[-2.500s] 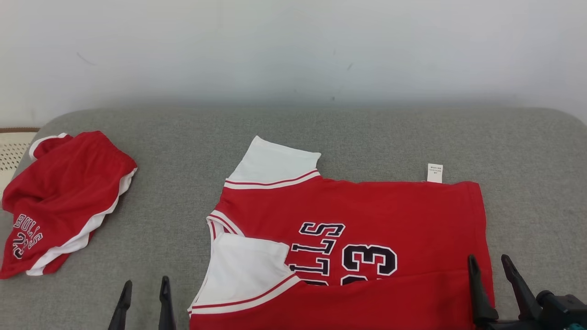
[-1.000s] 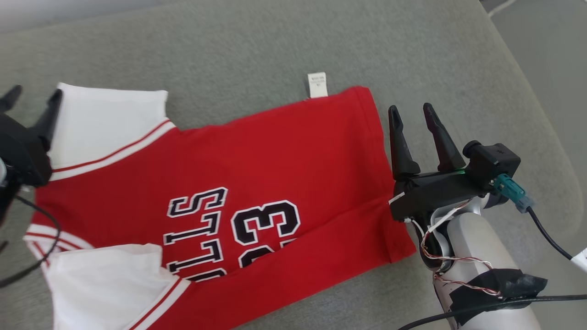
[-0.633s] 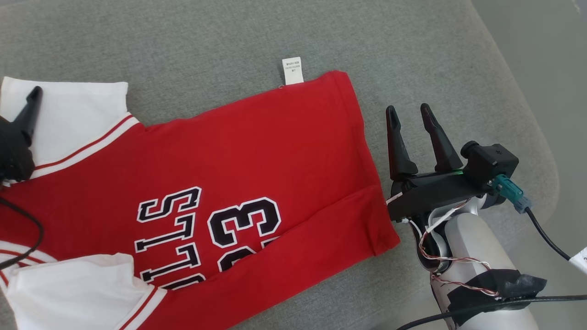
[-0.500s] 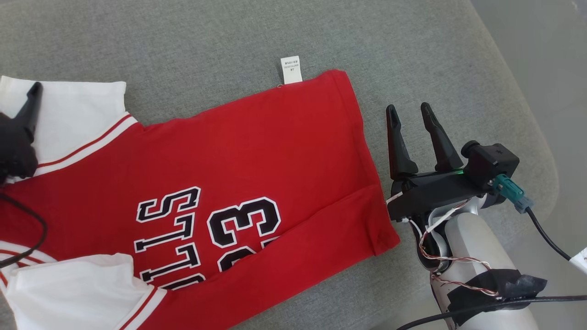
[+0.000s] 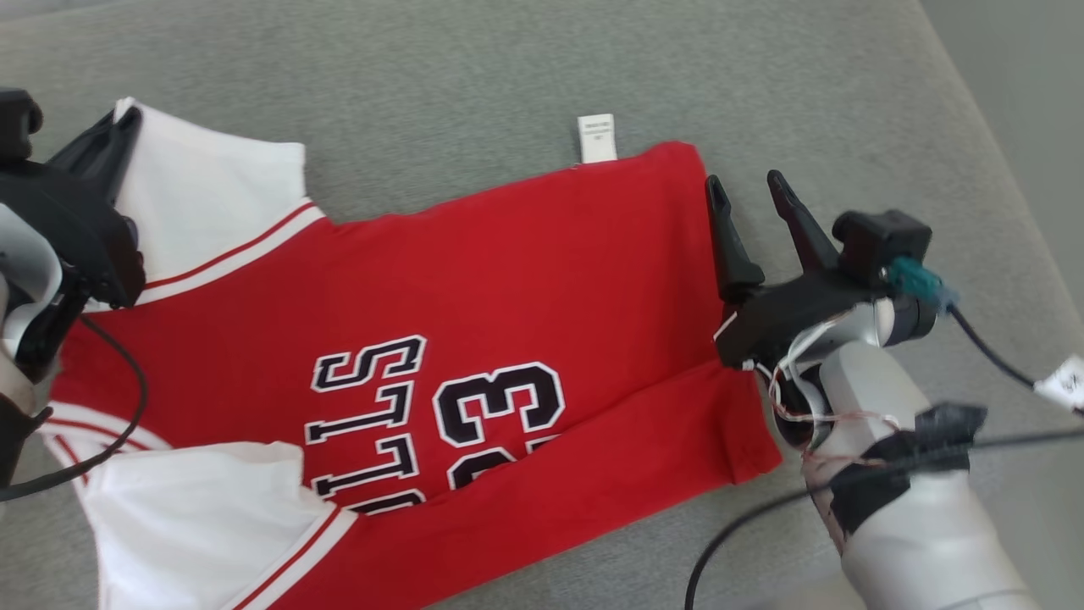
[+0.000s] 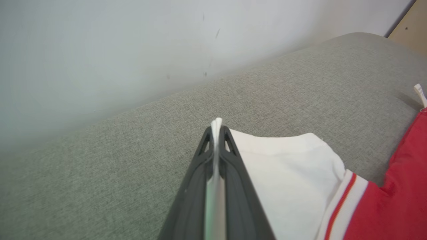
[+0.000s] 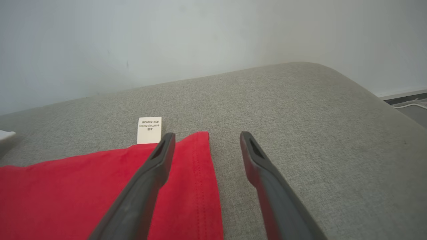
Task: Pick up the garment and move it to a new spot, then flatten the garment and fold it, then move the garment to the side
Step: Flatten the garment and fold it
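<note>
Garment [image 5: 525, 271] on grey cushion [image 5: 423, 76] (tag [image 5: 597, 138] out)

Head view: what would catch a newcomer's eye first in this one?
The red jersey with black lettering, spread across the grey cushion. At its upper left the left gripper has its jaws shut on the white sleeve; at the right hem, the right gripper hangs with jaws open, near the label.

Black right gripper [image 5: 745, 180], teal plug [image 5: 913, 275], black tape [image 5: 898, 483] round a pale forearm [image 5: 923, 551].
</note>
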Tool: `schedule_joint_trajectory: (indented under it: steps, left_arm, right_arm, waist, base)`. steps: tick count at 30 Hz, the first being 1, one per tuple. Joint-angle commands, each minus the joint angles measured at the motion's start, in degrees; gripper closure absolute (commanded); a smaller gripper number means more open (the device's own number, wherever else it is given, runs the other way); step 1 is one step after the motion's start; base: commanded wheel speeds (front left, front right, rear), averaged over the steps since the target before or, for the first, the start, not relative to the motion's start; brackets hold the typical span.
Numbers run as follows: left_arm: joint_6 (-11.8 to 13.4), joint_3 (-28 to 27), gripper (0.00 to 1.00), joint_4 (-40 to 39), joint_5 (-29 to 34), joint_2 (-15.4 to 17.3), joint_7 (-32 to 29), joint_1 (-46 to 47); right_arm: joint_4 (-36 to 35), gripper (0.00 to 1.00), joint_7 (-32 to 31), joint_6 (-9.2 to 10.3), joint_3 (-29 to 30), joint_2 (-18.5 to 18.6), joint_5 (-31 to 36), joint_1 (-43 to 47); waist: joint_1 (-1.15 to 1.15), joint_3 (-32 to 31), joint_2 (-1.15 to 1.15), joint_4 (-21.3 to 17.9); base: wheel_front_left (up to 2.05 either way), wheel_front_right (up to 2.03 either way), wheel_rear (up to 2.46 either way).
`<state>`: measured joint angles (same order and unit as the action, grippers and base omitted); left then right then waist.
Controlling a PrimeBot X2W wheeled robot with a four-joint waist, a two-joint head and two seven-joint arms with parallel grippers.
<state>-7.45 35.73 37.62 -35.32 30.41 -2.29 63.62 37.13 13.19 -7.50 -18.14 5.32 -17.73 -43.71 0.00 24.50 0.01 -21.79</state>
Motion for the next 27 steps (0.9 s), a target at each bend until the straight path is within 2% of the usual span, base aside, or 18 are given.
schedule_joint_trajectory:
  steps: [1,11,19,20,22,23,27]
  left_arm:
    - [0.1,0.4,1.00,-0.5,-0.2,0.4,0.8,0.3]
    - [0.1,2.9,1.00,-7.1,-1.4,-0.7,3.4,-0.6]
    - [0.5,3.6,1.00,-10.5,-1.3,-1.2,3.1,-1.1]
    - [0.7,3.6,1.00,-10.9,-1.3,-1.2,3.1,-1.2]
    - [1.0,3.6,1.00,-11.5,-1.3,-1.1,3.0,-1.0]
    - [1.0,3.7,1.00,-11.8,-1.4,-1.1,3.0,-1.0]
    - [1.3,3.6,1.00,-12.8,-1.3,-0.5,3.3,-1.0]
  right_arm:
    - [1.4,0.00,-0.7,0.01,-0.1,0.3,-0.9,-1.3]
    - [16.7,0.00,-5.4,0.01,2.1,3.1,-3.8,-11.7]
    - [24.6,0.00,-6.7,0.01,2.4,2.5,-5.9,-16.7]
    - [25.6,0.52,-6.9,0.01,2.4,2.5,-5.9,-17.2]
    - [27.4,0.66,-6.3,0.01,2.1,2.9,-5.3,-18.2]
    - [28.1,1.00,-5.6,0.01,2.2,2.9,-5.1,-18.7]
    - [30.3,1.00,-1.6,0.01,2.6,3.2,-3.8,-20.0]
  waist:
    - [0.00,-0.8,-0.01,1.9]
    - [0.00,-0.2,-0.01,6.4]
    - [0.00,0.8,-0.01,7.9]
    - [0.00,0.9,-0.01,8.0]
    - [0.00,1.1,-0.01,8.3]
    - [0.00,1.2,-0.01,8.4]
    - [0.00,1.5,-0.01,8.8]
  base:
    - [0.00,0.00,0.00]
    - [0.00,0.00,0.00]
    - [0.00,0.00,0.00]
    - [0.00,0.00,0.00]
    - [0.00,0.00,0.00]
    - [0.00,0.00,0.00]
    - [0.00,0.00,0.00]
